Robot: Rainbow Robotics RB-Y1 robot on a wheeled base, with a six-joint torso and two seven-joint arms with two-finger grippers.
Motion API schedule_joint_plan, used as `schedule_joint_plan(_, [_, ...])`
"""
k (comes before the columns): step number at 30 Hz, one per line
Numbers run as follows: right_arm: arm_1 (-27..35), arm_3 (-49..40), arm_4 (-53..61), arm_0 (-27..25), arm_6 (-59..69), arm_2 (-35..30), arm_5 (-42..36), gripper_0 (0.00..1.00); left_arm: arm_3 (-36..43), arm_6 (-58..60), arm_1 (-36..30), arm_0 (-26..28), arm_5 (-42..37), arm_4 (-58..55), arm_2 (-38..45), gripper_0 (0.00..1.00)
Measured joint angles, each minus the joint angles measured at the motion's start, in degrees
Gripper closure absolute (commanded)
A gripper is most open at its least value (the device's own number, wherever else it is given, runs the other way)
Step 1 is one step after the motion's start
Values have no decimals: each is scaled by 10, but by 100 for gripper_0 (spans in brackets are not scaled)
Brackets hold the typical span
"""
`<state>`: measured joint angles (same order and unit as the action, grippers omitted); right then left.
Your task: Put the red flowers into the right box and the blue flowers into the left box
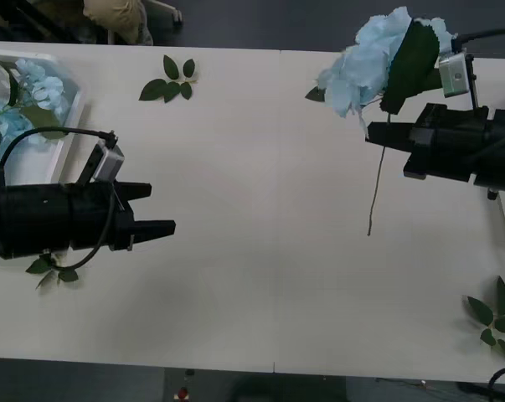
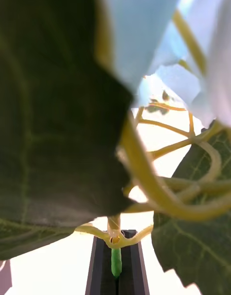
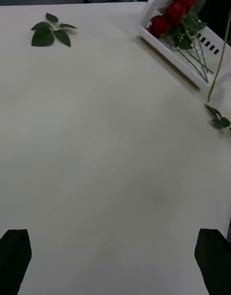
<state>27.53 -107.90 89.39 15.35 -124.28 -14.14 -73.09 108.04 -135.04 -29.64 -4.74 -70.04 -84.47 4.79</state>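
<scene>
The right gripper [image 1: 384, 141] hangs above the far right part of the worktop [image 1: 260, 251], its jaws closed on the stem of a blue flower [image 1: 365, 63]. The pale blue head and a large dark leaf stand off the gripper toward the far edge, while the thin stem dangles the other way, toward the near edge. In the right wrist view the green stem [image 2: 116, 261] sits pinched between the two black fingers [image 2: 98, 271], with leaves and pale petals crowding close to the camera.

The left gripper [image 1: 156, 209] hovers over the left side of the worktop with its jaws open and nothing between them.

More blue flowers [image 1: 30, 88] lie in the left box [image 1: 68, 126] at the far left corner. In the left wrist view the red flowers [image 3: 175, 14] lie in the right box [image 3: 163, 43] at the right edge of the worktop.

Loose leaf sprigs lie on the worktop: one near the far edge [image 1: 170, 79], one by the left gripper near the left edge [image 1: 53, 270], one at the near right corner [image 1: 495, 318].
</scene>
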Motion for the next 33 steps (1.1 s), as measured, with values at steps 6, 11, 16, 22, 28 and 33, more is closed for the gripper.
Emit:
schedule_joint_plan(6, [-19, 3, 48, 37, -2, 0, 0, 100, 0, 0, 50, -29, -8, -1, -18, 0])
schedule_joint_plan(11, [-60, 20, 52, 71, -3, 0, 0, 100, 0, 0, 71, -36, 14, -13, -65, 0])
schedule_joint_plan(16, [-90, 44, 52, 99, -15, 16, 0, 100, 0, 0, 86, -46, 19, -13, -94, 0])
schedule_joint_plan(22, [-101, 79, 52, 125, -39, 62, 0, 100, 0, 0, 111, -63, 19, -13, -105, 0])
schedule_joint_plan(28, [-101, 107, 67, 143, -39, 86, 9, 100, 0, 0, 128, -79, 33, -13, -106, 0])
schedule_joint_plan(33, [-101, 112, 78, 146, -39, 85, 8, 100, 0, 0, 128, -80, 70, -13, -132, 0])
